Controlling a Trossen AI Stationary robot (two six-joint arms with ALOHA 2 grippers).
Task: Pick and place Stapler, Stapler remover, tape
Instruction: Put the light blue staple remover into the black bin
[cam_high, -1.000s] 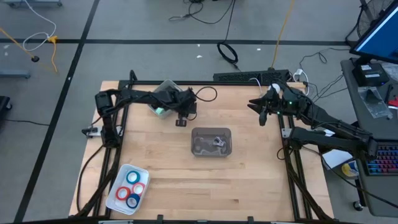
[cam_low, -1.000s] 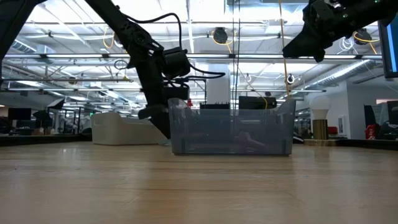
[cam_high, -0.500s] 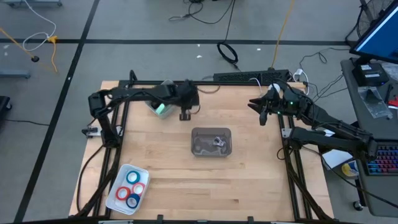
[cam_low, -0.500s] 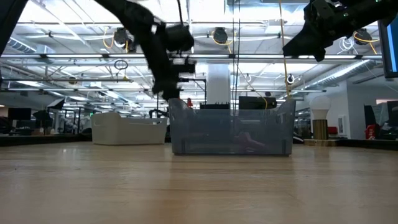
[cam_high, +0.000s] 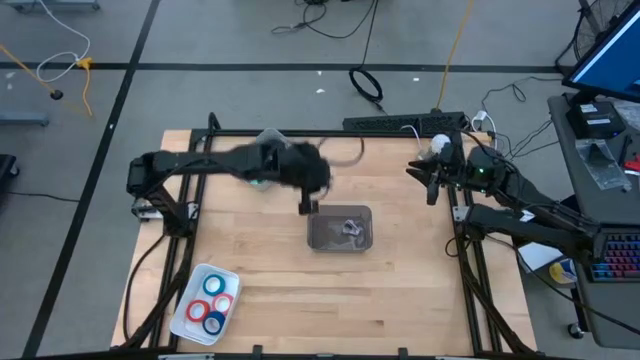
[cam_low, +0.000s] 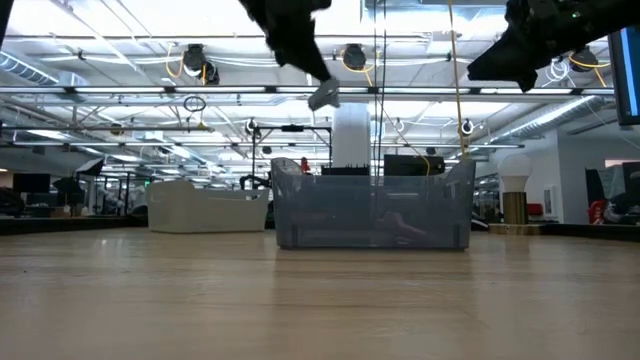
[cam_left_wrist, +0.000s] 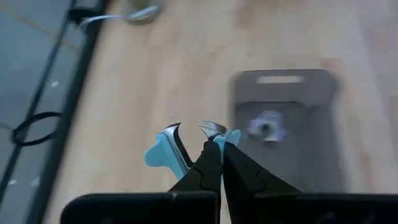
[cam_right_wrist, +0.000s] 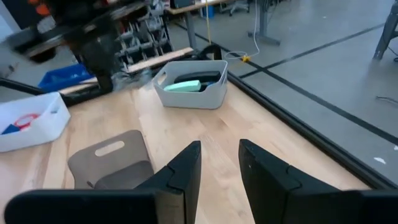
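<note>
My left gripper (cam_left_wrist: 221, 157) is shut on a stapler remover (cam_left_wrist: 179, 148) with pale blue grips and silvery claws. It hangs in the air (cam_low: 323, 97) at the far left corner of the grey bin (cam_high: 340, 228). A second remover (cam_left_wrist: 266, 126) lies in that bin. The mint-green stapler (cam_right_wrist: 183, 86) lies in a white bin (cam_right_wrist: 211, 93) at the far side. Red and blue tape rings (cam_high: 208, 303) lie in a white tray (cam_high: 190, 325) near left. My right gripper (cam_right_wrist: 221, 163) is open, raised at the far right (cam_high: 432, 185). My left gripper pinches the stapler remover between its two shut fingertips (cam_left_wrist: 211, 163), coming from above and pointing down. One blue grip (cam_left_wrist: 231, 135) shows right at the tips and the other (cam_left_wrist: 158, 154) stands out to the side. The remover is lifted clear and hangs below the fingers.
A black frame (cam_high: 300, 133) runs along the table's far, left and right edges. Bare wood (cam_high: 340, 300) lies between the grey bin and the near edge. Cables and a power strip (cam_high: 400, 122) lie beyond the far edge.
My left gripper has risen from low beside the white bin, with the stapler remover shut in it, and swung toward the grey bin. The remover now hangs high above the table. My right gripper has drawn back a little toward the table's right edge.
</note>
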